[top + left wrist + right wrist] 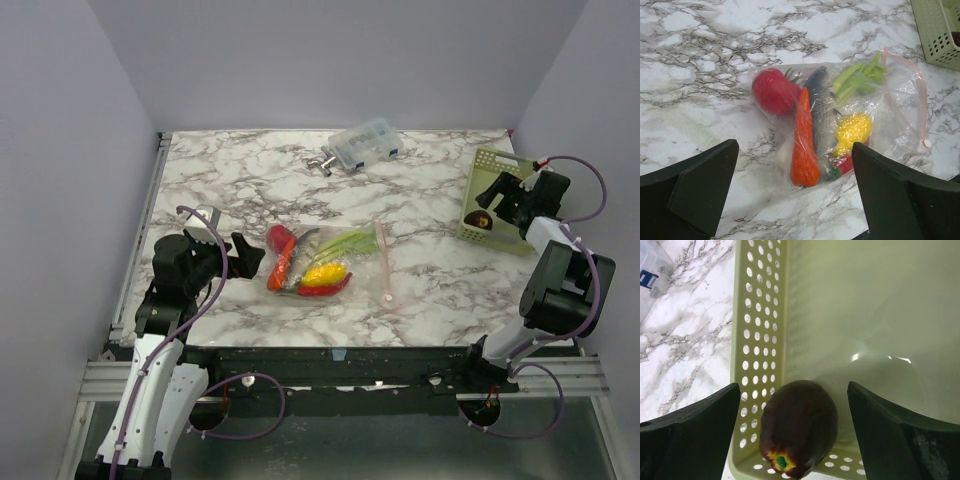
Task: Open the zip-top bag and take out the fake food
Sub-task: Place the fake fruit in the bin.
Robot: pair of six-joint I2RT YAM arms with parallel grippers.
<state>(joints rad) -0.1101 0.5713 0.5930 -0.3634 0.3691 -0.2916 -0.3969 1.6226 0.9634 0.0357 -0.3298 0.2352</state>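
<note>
On the table (450, 290), the bag (335, 262) holds most food (805, 145), near the left gripper (794, 145), spread wide and empty. Right gripper (793, 385) gapes, released, over a purple piece (799, 427) in the basket (752, 340).

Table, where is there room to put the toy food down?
Bare marble between the bag and the basket, and the far-left corner beside the fitting. Crowded: the box and fitting at the back, and the left gripper beside the bag.
</note>
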